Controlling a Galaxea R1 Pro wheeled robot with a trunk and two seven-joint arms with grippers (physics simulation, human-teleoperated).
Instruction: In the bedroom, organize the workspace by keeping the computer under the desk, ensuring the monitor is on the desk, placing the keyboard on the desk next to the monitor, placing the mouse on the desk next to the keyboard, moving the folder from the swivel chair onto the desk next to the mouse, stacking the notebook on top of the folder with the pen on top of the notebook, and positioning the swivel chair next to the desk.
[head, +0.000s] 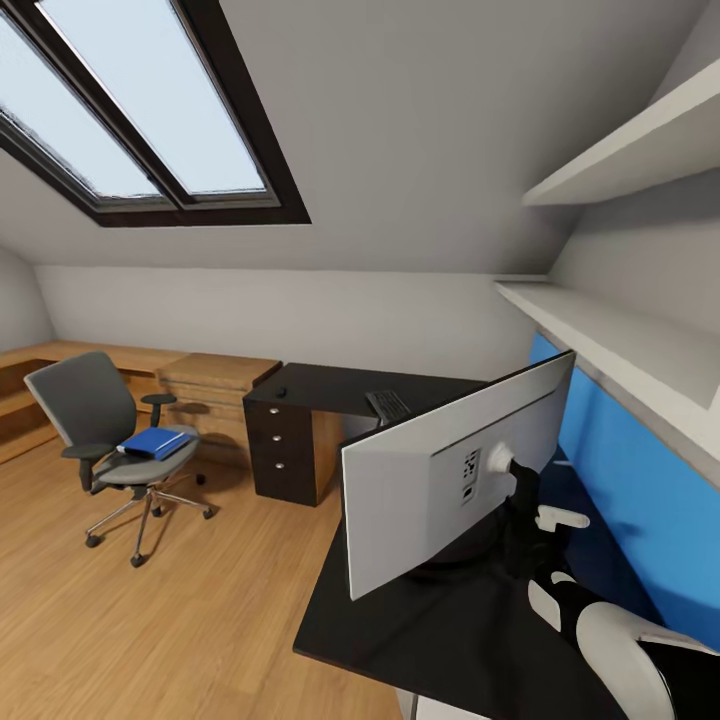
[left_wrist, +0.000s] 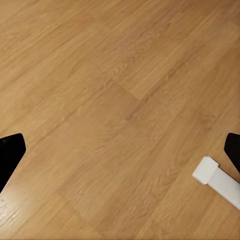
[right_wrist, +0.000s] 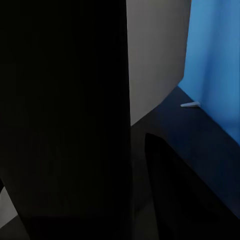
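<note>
While the monitor (head: 450, 475) is standing on the black desk (head: 330, 385) with its white back turned to the head camera, the right gripper (head: 530, 480) is seen at its thin neck; whether it is gripping cannot be told. The left gripper's fingers (left_wrist: 10, 155) are spread wide over the wooden floor (left_wrist: 115, 100). The blue folder (head: 155, 443) is lying on the swivel chair (head: 100, 420), well apart from the desk. The keyboard (head: 388, 405) is lying on the desk.

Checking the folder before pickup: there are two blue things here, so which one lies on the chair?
The folder, flat on the grey seat of the chair. The other blue is the wall panel behind the monitor.
</note>
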